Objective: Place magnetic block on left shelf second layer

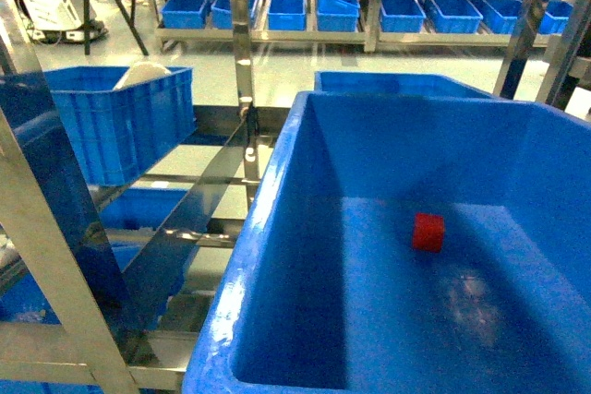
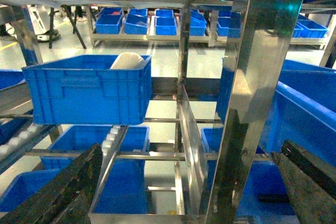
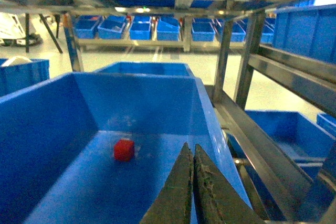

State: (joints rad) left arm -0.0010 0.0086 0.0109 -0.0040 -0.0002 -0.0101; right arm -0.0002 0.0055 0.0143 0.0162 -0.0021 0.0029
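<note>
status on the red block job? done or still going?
Looks done: the small red cube sits on the floor of the large deep blue plastic crate, free of both grippers. In hand: nothing. The right gripper is shut and empty above the crate's near end; the left gripper is open beside the steel upright. Left: pulling the arms back, probably.

head and right wrist views both look closely down into the crate [image 1: 277,228].

The crate [image 1: 277,228] stands open-topped, its floor bare around the block [image 1: 428,232]; steel uprights [image 1: 242,62] flank its left.
</note>
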